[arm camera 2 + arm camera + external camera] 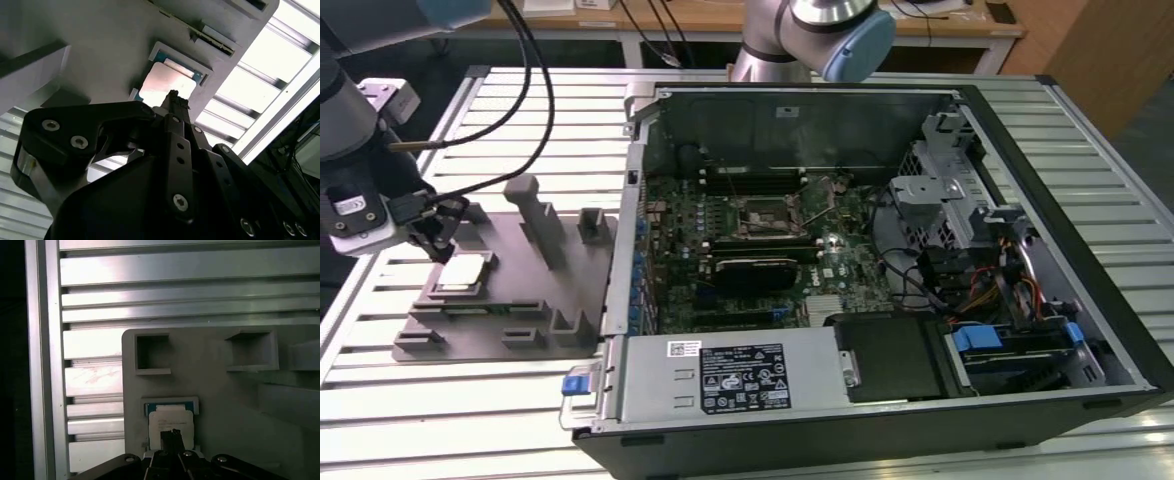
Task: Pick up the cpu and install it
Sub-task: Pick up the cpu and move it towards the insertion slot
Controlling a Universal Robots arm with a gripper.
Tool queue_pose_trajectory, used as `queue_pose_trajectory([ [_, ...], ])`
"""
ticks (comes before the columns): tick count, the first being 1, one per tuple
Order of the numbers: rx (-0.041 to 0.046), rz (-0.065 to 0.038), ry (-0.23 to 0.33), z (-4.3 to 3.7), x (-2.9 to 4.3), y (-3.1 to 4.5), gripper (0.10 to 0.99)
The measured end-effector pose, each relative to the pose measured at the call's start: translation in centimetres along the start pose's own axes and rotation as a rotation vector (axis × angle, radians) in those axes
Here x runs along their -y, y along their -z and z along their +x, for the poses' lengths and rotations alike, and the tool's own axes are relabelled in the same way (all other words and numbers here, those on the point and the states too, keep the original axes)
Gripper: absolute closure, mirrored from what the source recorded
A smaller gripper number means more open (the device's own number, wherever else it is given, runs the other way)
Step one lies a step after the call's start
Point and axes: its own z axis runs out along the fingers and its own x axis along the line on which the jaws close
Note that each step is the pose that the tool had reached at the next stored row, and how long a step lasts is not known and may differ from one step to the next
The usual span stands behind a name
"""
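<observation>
The cpu [464, 272] lies flat in a recess of the grey fixture plate [520, 310], at the exterior view's left. It is a small square chip with a pale metal top, seen in both wrist views [167, 82] [170, 420]. My gripper [442, 250] hangs just above it. The black fingers come together in one narrow tip [173, 97] [173, 432], shut with nothing between them. The motherboard's cpu socket [761, 218] sits open inside the computer case [1067, 300].
Grey posts and blocks [540, 215] stand on the fixture plate beside the cpu. A black heatsink block [754, 268] lies on the motherboard below the socket. The slatted metal table [440, 420] runs under everything. A second arm [834, 35] stands behind the case.
</observation>
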Motion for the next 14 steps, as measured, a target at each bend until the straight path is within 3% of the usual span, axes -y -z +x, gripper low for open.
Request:
queue_pose_trajectory([
  [14, -0.0031, 0.000, 0.000, -0.65, 0.05, -2.54, 0.980],
])
